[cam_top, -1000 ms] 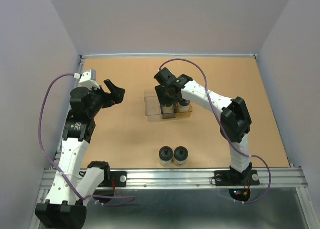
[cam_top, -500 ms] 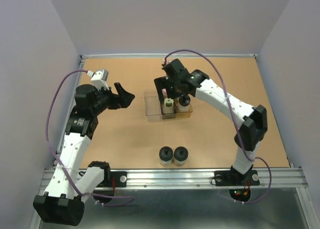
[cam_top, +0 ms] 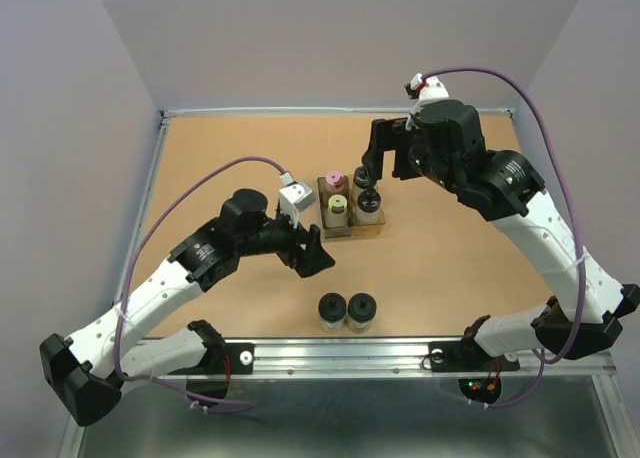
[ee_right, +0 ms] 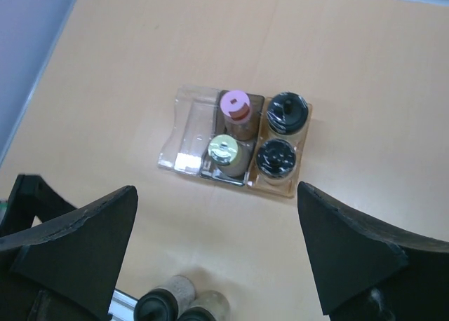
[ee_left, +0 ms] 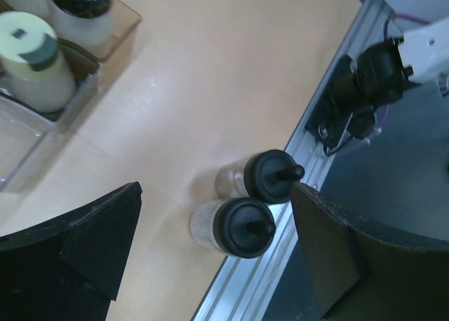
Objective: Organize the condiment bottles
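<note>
black-capped clear jars point(ee_left: 242, 226), two, touching at near edge. my left gripper point(ee_left: 215, 186) and right gripper point(ee_right: 217, 189) both gape empty. risk: left's finger clips the neighbour jar, tips it.

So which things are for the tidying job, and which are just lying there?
For the job:
pink-capped jar
yellow-green-capped jar
two black-capped jars beside them
two loose black-capped jars
clear rack, which holds jars

Just there:
table
metal rail
</note>
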Motion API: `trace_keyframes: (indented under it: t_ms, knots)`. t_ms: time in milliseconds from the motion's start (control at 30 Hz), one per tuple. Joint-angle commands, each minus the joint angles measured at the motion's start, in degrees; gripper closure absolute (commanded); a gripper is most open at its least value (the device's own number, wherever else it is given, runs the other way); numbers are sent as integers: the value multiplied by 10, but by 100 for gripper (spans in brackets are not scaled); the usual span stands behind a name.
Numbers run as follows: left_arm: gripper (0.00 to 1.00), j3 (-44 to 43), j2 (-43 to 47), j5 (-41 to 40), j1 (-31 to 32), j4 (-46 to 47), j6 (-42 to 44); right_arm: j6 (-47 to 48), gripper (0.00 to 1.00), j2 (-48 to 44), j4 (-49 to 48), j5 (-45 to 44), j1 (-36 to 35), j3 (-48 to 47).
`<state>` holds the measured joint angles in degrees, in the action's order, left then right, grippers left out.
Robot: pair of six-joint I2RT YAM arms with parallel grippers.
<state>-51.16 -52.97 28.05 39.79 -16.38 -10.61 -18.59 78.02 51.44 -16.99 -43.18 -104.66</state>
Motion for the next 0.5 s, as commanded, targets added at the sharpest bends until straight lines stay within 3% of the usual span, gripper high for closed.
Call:
trace_keyframes:
  t_ms: [0, 233, 467]
  knots:
    - [1, -23, -15, -45, 80, -35, 37, -23, 0, -1, 48, -63, 2, 1]
    - [1, -41, -71, -121, 216, -73, 34, -45, 0, -18, 69, -84, 2, 27]
    - [1, -50, -115, -181, 262, -101, 41, -58, 0, -24, 78, -86, 2, 31]
